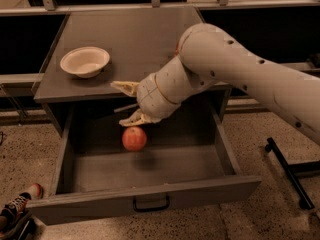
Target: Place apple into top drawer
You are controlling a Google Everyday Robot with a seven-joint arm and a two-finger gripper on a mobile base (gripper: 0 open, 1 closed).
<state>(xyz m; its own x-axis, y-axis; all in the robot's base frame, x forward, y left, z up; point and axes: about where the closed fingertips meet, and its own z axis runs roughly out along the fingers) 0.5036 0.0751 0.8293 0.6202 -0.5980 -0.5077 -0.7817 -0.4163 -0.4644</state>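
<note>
The red-orange apple (134, 138) is inside the open top drawer (145, 201), at its back left, just below my gripper and free of it. The drawer is pulled far out, a shallow grey box with a black pull handle (150, 204) on its front panel. My gripper (125, 103) hangs over the drawer's back left, at the front edge of the cabinet top. Its fingers (123, 87) are spread open and hold nothing.
A white bowl (85, 61) sits on the grey cabinet top (135, 39) at the left. My big white arm reaches in from the right. A shoe (15, 206) shows on the floor at lower left, a black stand leg (287, 174) at right.
</note>
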